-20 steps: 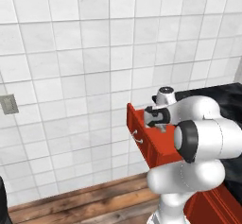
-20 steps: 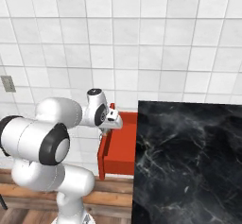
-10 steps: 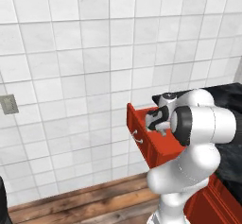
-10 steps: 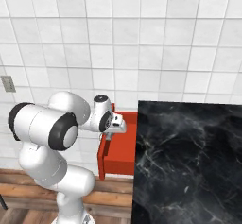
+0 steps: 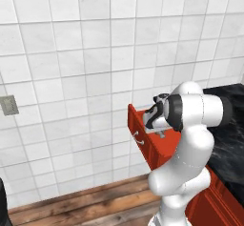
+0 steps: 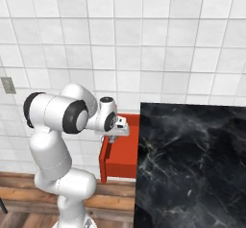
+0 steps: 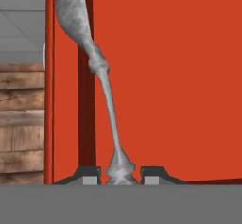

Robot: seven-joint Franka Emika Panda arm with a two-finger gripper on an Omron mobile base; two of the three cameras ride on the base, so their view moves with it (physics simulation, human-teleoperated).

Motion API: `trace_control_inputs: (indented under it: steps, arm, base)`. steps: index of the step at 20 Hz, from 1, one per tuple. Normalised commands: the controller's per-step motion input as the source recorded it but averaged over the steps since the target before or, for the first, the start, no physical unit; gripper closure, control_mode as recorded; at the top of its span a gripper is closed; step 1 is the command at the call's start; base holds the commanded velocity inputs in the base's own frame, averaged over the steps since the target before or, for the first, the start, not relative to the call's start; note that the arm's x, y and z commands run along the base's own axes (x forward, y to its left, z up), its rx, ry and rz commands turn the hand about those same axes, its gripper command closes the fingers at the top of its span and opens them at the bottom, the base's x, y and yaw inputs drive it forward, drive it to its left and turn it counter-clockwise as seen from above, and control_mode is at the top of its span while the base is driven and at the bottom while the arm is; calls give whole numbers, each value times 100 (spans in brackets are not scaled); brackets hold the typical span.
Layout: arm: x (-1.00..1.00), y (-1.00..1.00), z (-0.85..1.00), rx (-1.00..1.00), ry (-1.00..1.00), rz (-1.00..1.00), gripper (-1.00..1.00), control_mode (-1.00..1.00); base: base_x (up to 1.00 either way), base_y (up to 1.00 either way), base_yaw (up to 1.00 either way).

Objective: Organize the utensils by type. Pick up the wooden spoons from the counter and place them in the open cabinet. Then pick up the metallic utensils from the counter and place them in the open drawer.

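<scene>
A: White tiled wall behind, glossy black stone counter bare as far as shown. Progress?

B: Late, I'd judge. Silver-grey metal spoon-like utensil is pinched at its handle end by the two-finger gripper, jaws narrow around it.

A: Where?

B: It hangs over the plain red open drawer, bowl near the front panel. Release left.

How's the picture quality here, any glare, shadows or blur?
Right base view: pale sheen on the glossy black stone counter. Hand view: sharp; the silver-grey metal spoon gripped in the tool hangs over the evenly lit red open drawer. Left base view: flat, soft light on the white tiled wall.
</scene>
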Motion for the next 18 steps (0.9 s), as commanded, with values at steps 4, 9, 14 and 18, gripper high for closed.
trace_control_inputs:
  steps: [4,9,14,18]
  arm:
    - [22,-1,-23,2,4,0,100,-100]
    - [11,0,-21,4,0,0,100,-100]
    - [12,0,-26,1,0,0,100,-100]
    - [18,0,-18,0,0,0,100,-100]
  base:
    - [0,0,0]
    - [0,0,0]
    - [0,0,0]
    - [0,0,0]
